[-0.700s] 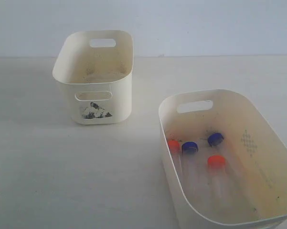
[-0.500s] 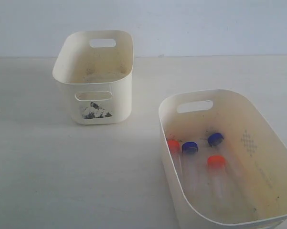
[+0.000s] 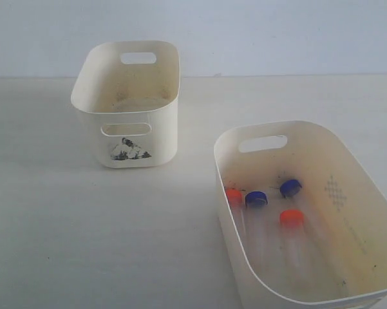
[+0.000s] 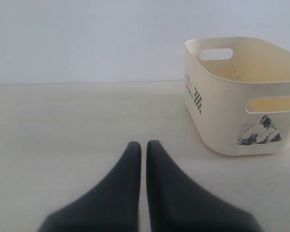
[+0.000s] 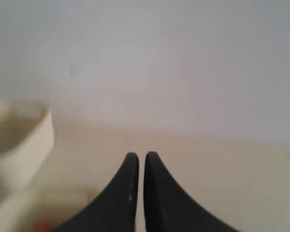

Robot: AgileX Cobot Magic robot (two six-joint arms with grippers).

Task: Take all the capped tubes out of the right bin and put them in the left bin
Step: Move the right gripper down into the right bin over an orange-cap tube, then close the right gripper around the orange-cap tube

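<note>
Where the capped tubes lie: all four capped tubes (image 3: 295, 241) rest flat on the floor of the right bin (image 3: 351, 193), caps toward its handle-slot end.
Right bin: wide cream tub toward the near right corner of the table (image 3: 84, 225).
Left bin: the left bin (image 3: 90, 125), smaller and taller with a torn sticker, sits near the table's far edge, well apart from the right bin; I see no tube in it.
Tubes up close: clear bodies, faint against the cream floor; the two orange-red caps (image 3: 292, 217) and two blue caps (image 3: 256, 198) mark them. One orange-capped tube hugs the side wall, with a blue-capped one just beside it.
Left jaws: closed to a sliver, holding nothing, over bare table.
Right jaws: closed, empty.
Step in hand: by my reading, the first pick has not yet begun.
Next move: I would open the right jaws, descend over the middle orange-capped tube, which lies most clear, grip across its body, lift above the rim and carry it to the left bin.
</note>
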